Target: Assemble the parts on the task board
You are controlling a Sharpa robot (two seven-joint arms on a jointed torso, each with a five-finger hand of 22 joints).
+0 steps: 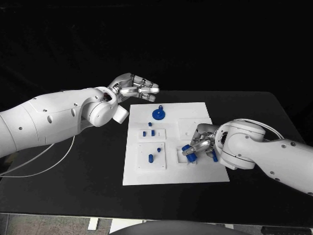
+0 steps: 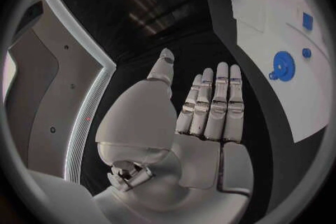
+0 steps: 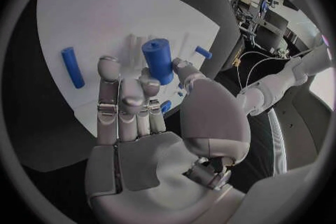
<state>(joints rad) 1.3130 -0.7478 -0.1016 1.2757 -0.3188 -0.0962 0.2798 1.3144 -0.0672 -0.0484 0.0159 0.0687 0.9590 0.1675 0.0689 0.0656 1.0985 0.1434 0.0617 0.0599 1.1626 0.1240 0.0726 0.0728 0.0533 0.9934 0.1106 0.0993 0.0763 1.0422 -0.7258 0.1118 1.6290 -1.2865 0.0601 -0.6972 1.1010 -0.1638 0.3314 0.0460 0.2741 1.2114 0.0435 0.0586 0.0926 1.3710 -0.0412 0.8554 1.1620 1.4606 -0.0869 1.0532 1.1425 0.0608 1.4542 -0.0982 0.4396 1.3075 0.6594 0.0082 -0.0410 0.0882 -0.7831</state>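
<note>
Nearest, the right robot hand pinches a blue cylindrical peg between thumb and fingertips, hovering over the task board at its right-hand recesses, probably so the peg can go into a socket there. Its fingers hide that socket. Mid-board lie several small blue parts; farther on sits a blue round disc part. Farthest, the left robot hand hangs empty, fingers straight, off the board's far corner above the desk, apparently keeping clear.

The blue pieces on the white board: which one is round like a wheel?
The blue disc near the board's far edge, close to the empty left hand. The other blue pieces are small pegs and blocks, like the cylinder the right hand holds.
</note>
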